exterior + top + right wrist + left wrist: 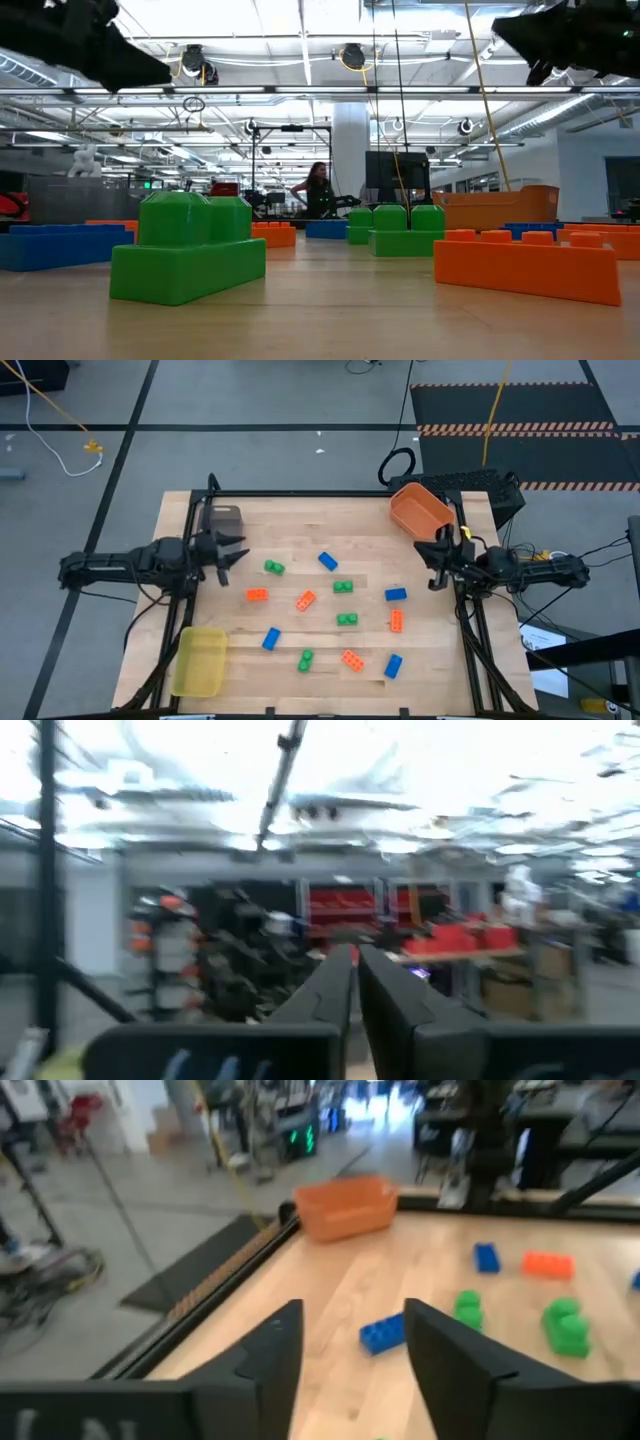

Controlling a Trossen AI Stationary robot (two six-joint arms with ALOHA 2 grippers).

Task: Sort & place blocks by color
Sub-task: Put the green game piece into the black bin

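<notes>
About a dozen small studded blocks lie scattered flat on the wooden table: green ones (274, 567) (347, 619), blue ones (327, 561) (396, 595) and orange ones (257, 595) (352, 659). My left gripper (232, 550) hovers open above the table's left side, near the grey bin. In its wrist view the left gripper (350, 1350) frames a blue block (383, 1333) that lies farther off, untouched. My right gripper (437, 555) hangs above the table's right edge, below the orange bin, holding nothing. In its wrist view the right gripper (355, 980) is shut and faces the room.
An orange bin (422, 508) sits at the far right corner, a grey bin (222, 520) at the far left and a yellow bin (200, 660) at the near left. A black frame borders the table. A person stands far off in the room (318, 190).
</notes>
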